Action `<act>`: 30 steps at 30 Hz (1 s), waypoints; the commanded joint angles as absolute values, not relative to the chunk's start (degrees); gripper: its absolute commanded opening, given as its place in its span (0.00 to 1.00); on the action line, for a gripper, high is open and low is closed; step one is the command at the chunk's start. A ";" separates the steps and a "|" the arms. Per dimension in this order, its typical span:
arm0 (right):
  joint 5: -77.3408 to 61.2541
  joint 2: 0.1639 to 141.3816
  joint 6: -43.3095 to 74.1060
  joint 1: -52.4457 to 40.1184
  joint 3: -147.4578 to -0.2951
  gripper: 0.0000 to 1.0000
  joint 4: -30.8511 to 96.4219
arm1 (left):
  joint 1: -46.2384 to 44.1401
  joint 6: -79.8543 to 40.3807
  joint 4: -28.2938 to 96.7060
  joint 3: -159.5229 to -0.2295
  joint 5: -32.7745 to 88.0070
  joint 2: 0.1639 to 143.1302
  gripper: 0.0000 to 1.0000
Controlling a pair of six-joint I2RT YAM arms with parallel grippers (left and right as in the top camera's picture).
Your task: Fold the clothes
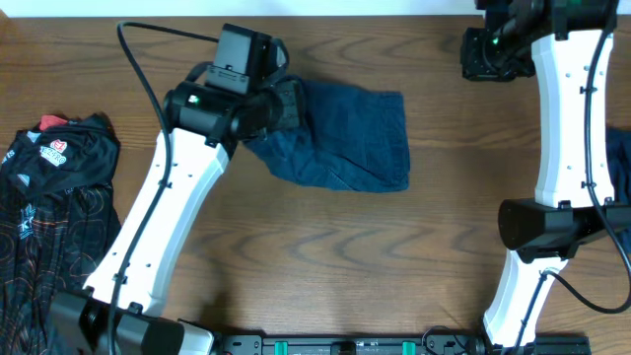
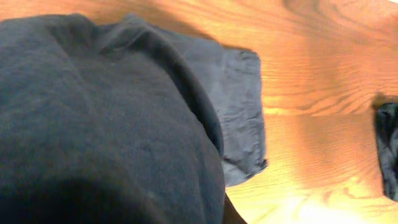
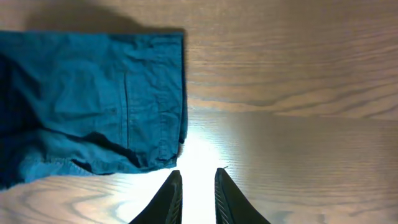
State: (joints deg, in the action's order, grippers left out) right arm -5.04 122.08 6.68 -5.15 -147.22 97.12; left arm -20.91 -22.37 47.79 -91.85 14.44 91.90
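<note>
A blue denim garment (image 1: 345,143) lies folded over at the middle back of the table. My left gripper (image 1: 286,104) sits at its left edge, shut on the cloth. In the left wrist view the denim (image 2: 124,124) is bunched right up against the camera and hides the fingers. My right gripper (image 1: 488,49) hangs at the back right, apart from the garment. In the right wrist view its fingers (image 3: 198,177) stand slightly apart over bare wood with nothing between them, and the denim's hem (image 3: 93,99) lies ahead to the left. A black jersey (image 1: 49,187) with red lines lies at the left edge.
More blue cloth (image 1: 619,163) shows at the right edge, behind the right arm. The left arm (image 1: 158,217) crosses the table's left half diagonally. Bare wood (image 1: 375,256) lies in front of the denim.
</note>
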 commanded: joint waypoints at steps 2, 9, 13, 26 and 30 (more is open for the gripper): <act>-4.47 121.91 5.48 -6.15 -146.65 0.17 97.30 | -24.47 -25.26 45.39 -92.29 14.09 94.56 0.06; -4.23 121.91 5.39 -6.39 -146.47 0.16 97.30 | -30.28 -26.94 40.93 -92.29 14.70 100.27 0.06; -4.27 121.91 5.06 -6.44 -146.43 0.16 97.30 | -32.99 -27.35 37.95 -92.29 14.70 102.30 0.06; -4.27 121.91 5.06 -6.46 -145.38 0.15 97.32 | -40.14 -30.33 23.57 -92.29 15.94 114.24 0.53; -4.25 121.91 5.06 -6.44 -143.50 0.16 97.30 | -42.02 -30.26 18.37 -92.29 19.29 117.51 0.98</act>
State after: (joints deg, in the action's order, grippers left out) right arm -4.82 122.08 5.78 -5.50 -144.70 97.10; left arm -40.97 -29.85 19.97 -91.85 16.56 116.31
